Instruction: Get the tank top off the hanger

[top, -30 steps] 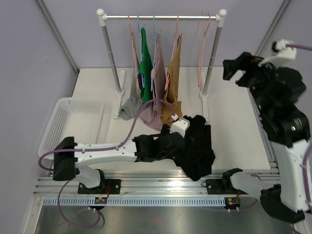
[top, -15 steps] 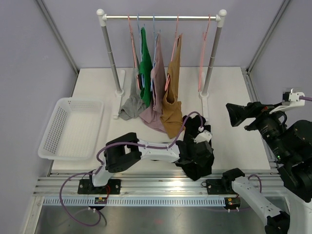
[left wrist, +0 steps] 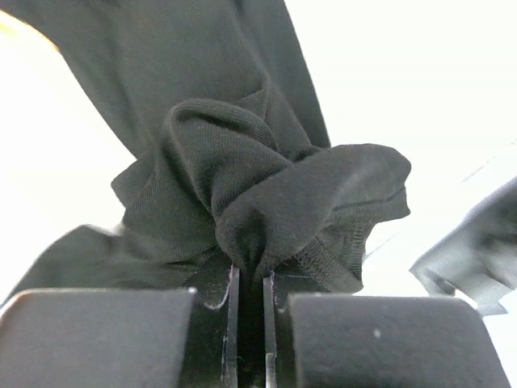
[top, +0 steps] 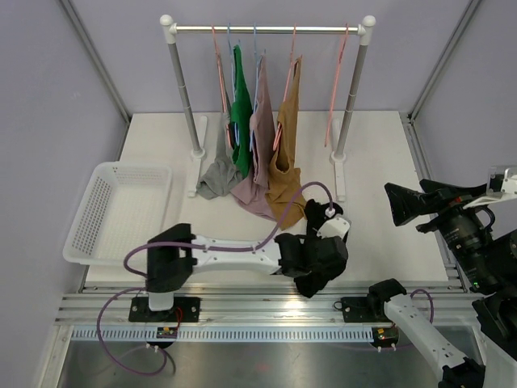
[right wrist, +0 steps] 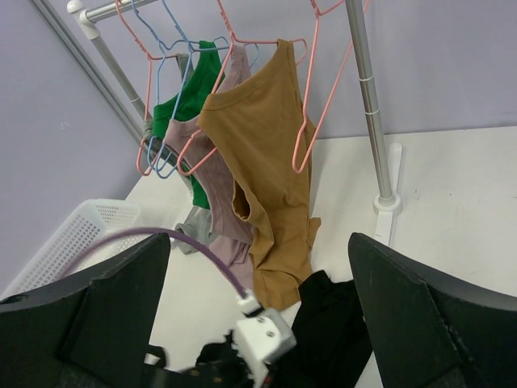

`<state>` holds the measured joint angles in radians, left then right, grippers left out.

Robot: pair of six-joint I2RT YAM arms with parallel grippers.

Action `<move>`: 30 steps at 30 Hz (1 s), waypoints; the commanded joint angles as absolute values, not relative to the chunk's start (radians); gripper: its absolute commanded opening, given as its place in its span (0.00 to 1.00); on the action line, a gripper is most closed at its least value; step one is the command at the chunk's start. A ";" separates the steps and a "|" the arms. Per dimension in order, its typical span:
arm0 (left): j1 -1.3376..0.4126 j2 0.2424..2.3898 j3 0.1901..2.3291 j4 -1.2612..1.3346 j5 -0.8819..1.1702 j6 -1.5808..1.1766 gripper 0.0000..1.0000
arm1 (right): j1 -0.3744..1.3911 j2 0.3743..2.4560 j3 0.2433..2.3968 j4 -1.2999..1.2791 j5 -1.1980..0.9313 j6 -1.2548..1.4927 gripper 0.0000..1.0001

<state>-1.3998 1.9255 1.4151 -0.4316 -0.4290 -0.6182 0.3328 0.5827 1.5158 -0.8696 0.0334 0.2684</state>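
Observation:
A black tank top (top: pixel 329 260) is held bunched above the table in front of the rack, off any hanger. My left gripper (top: pixel 313 255) is shut, pinching a fold of the black tank top (left wrist: pixel 266 178) between its fingers (left wrist: pixel 233 323). An empty pink hanger (top: pixel 337 85) hangs at the right end of the rail. My right gripper (top: pixel 422 204) is raised at the right edge of the table, open and holding nothing. Its wrist view looks across at the tank tops on the rack and the empty pink hanger (right wrist: pixel 321 89).
A clothes rack (top: pixel 266 29) stands at the back. It carries grey (top: pixel 216 171), green (top: pixel 240 121), mauve (top: pixel 260 153) and brown (top: pixel 284 162) tank tops on hangers. A white basket (top: pixel 121 212) sits at the left. The left arm's purple cable (top: pixel 295 202) loops over the table.
My left gripper moved right across the black tank top and shut on a fold, bunching the cloth. The right arm swung down and toward the front of the table.

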 commanded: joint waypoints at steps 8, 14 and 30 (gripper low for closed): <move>-1.410 1.454 1.489 -0.721 -0.757 -0.613 0.00 | 0.330 0.610 1.565 -0.865 0.089 0.239 0.99; -1.410 1.249 1.532 -1.013 -0.947 -0.730 0.00 | 0.330 0.637 1.591 -0.861 0.097 0.230 0.99; -0.665 0.928 1.477 -1.122 -0.908 -0.468 0.00 | 0.330 0.693 1.545 -0.772 0.018 0.278 0.99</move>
